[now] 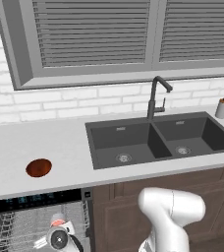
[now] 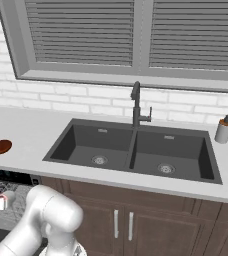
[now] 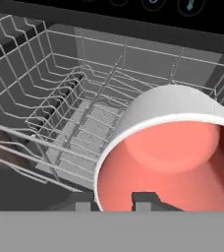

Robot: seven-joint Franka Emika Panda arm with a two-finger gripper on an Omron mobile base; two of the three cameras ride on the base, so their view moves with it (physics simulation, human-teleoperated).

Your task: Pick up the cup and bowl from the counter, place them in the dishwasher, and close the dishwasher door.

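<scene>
1. so the gripper (image 3: 114,204) is down in the dishwasher (image 1: 35,221) over the wire rack (image 3: 70,113), with the cup (image 3: 168,162) right up against the finger tips, red inside facing the camera; one tip (image 3: 146,201) sits at the cup's rim; can't really tell if the fingers are clamped on it or already parting
2. for this step i'd say just let go gently and back straight out; the cup looks tilted on its side, so pulling sideways could drag it or roll it along the wires
3. the bowl (image 1: 39,167) sits on the counter (image 1: 15,147), left of the sink (image 1: 158,140), well apart from everything; my guess is that's next
4. other stuff: faucet (image 1: 155,98) behind the sink, soap bottle (image 1: 223,106) far right; neither is near the path
5. main snag would be the rack wires around the hand on the way out; go slow there
</scene>
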